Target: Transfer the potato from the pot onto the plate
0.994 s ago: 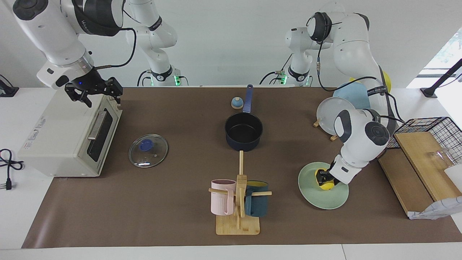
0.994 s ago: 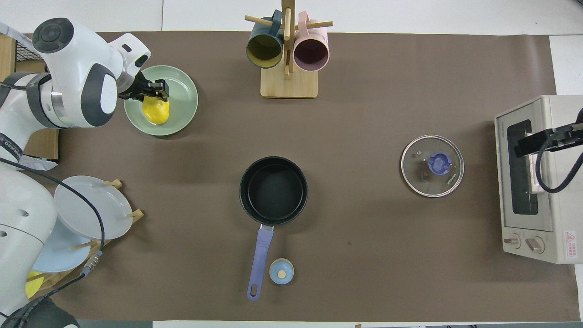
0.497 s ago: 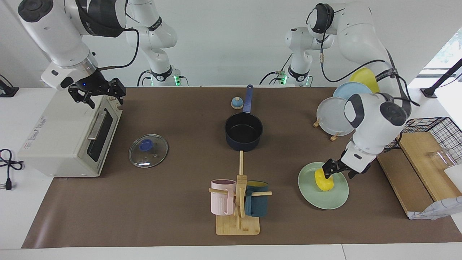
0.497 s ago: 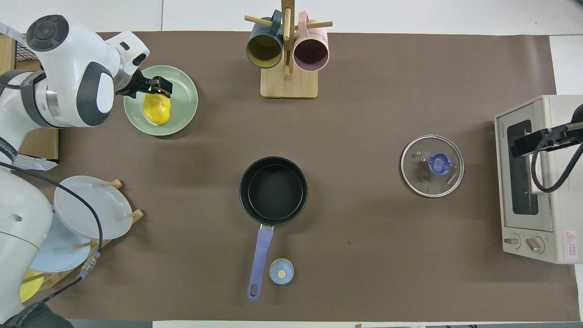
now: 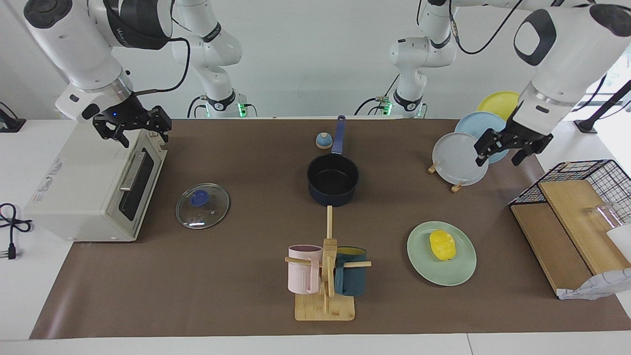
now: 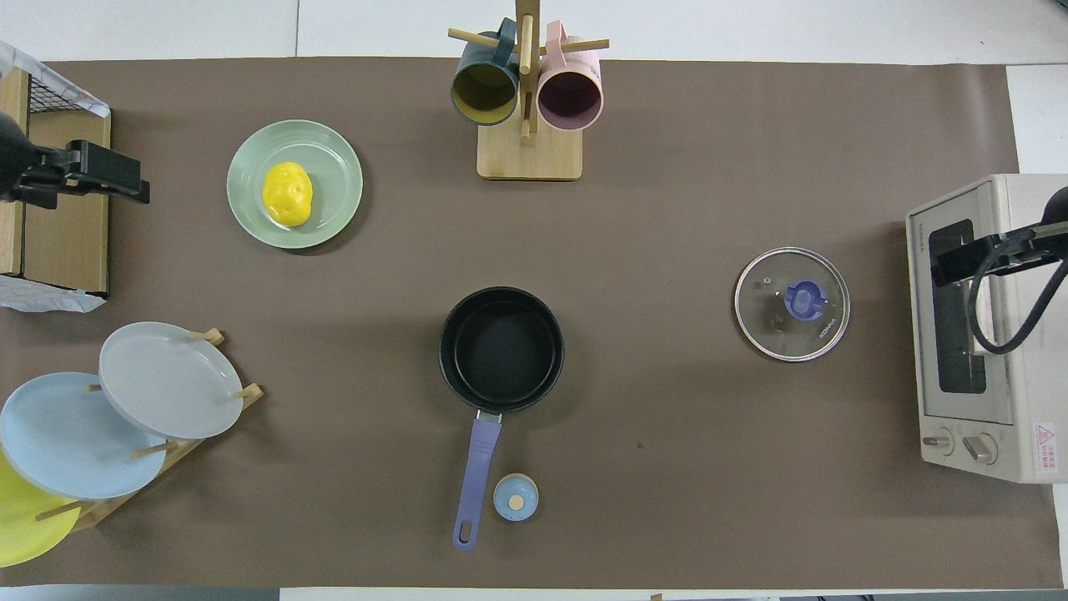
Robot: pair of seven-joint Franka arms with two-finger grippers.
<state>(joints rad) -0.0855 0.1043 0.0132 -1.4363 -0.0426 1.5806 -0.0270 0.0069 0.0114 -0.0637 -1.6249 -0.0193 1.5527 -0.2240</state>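
Observation:
The yellow potato (image 5: 442, 245) lies on the mint-green plate (image 5: 419, 259), toward the left arm's end of the table. It also shows in the overhead view (image 6: 287, 194) on the plate (image 6: 342, 179). The navy pot (image 5: 333, 180) stands empty mid-table, its blue handle pointing toward the robots; the overhead view shows its black inside (image 6: 501, 349). My left gripper (image 5: 499, 158) is open and empty, raised high, over the wooden board in the overhead view (image 6: 133, 179). My right gripper (image 5: 143, 135) is open and waits over the toaster oven (image 6: 951, 263).
A toaster oven (image 5: 93, 187) stands at the right arm's end, a glass lid (image 5: 202, 205) beside it. A mug tree (image 5: 325, 276) with two mugs stands farther from the robots than the pot. A plate rack (image 5: 458, 159), wire basket (image 5: 591, 172) and wooden board (image 5: 547, 236) are at the left arm's end.
My left gripper let go of the potato on the plate, then rose and drew away toward the left arm's end of the table. The right arm barely moved.

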